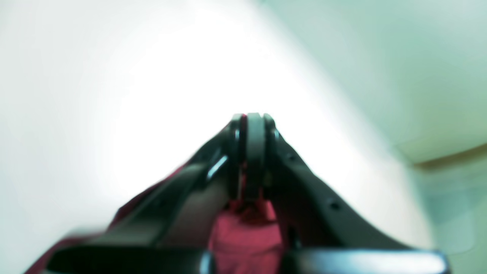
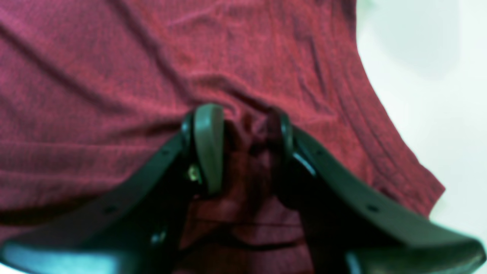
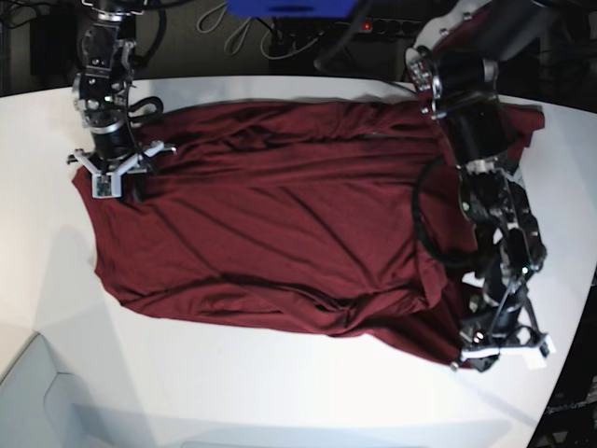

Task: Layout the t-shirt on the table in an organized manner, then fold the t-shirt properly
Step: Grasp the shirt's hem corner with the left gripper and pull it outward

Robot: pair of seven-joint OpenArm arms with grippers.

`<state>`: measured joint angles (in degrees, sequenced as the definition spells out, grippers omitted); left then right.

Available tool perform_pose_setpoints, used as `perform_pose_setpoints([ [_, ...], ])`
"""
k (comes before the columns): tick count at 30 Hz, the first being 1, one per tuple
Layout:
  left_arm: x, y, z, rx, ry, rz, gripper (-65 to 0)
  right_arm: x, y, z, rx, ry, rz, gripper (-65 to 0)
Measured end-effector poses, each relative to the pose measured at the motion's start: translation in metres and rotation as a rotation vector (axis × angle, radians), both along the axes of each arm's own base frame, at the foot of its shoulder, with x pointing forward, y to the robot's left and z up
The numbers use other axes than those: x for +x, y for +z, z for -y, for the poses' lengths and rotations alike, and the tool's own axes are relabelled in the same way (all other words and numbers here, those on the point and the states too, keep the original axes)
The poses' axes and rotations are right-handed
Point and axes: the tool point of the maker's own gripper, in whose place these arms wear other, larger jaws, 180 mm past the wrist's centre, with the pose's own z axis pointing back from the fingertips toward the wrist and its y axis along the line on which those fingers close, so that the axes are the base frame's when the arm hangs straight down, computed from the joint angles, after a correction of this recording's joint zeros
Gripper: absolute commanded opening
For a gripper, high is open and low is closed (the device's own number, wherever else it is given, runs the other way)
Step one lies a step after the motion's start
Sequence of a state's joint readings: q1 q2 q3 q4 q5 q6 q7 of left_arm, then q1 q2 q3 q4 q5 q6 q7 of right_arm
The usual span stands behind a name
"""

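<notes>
Lying spread across the white bench [image 3: 280,383], the maroon t-shirt [image 3: 280,233] is pinched at one edge by the closed left hand [image 1: 254,152], while the right hand [image 2: 237,152] is part open over the other side.

Both wrist views are blurred: the left gripper [image 1: 254,160] hides most of the shirt [image 1: 243,243] behind its own fingers and the bottom edge, while cloth showing between the right gripper [image 2: 237,148] fingers is too dark to make out.
</notes>
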<state>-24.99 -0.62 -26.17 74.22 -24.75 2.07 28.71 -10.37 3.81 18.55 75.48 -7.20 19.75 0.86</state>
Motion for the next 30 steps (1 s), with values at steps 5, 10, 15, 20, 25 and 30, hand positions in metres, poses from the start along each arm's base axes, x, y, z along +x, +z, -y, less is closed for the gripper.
perform_pose_setpoints([
  [5, 0.041, 0.005, 0.010, -0.061, -0.031, -0.045, -64.5, 0.000, 0.000, 0.002, -0.009, 0.007, -0.002, -47.2],
  [10, 0.078, 0.045, -0.025, -0.040, 0.037, 0.035, -64.5, 0.005, 0.003, 0.005, -0.012, 0.004, 0.003, -47.2],
  [15, 0.076, 0.004, -0.052, -0.039, 0.113, -0.045, -64.5, 0.008, 0.004, 0.007, -0.028, 0.007, -0.005, -47.2],
  [20, 0.074, -0.011, -0.060, -0.034, 0.154, -0.054, -64.5, 0.009, 0.004, 0.008, -0.035, 0.014, -0.007, -47.2],
  [25, 0.071, -0.033, -0.062, -0.032, 0.189, -0.072, -64.5, 0.011, 0.005, 0.009, -0.037, 0.014, -0.004, -47.2],
  [30, 0.061, -0.057, -0.062, -0.022, 0.223, -0.095, -64.5, 0.011, 0.004, 0.010, -0.039, 0.013, -0.010, -47.2],
])
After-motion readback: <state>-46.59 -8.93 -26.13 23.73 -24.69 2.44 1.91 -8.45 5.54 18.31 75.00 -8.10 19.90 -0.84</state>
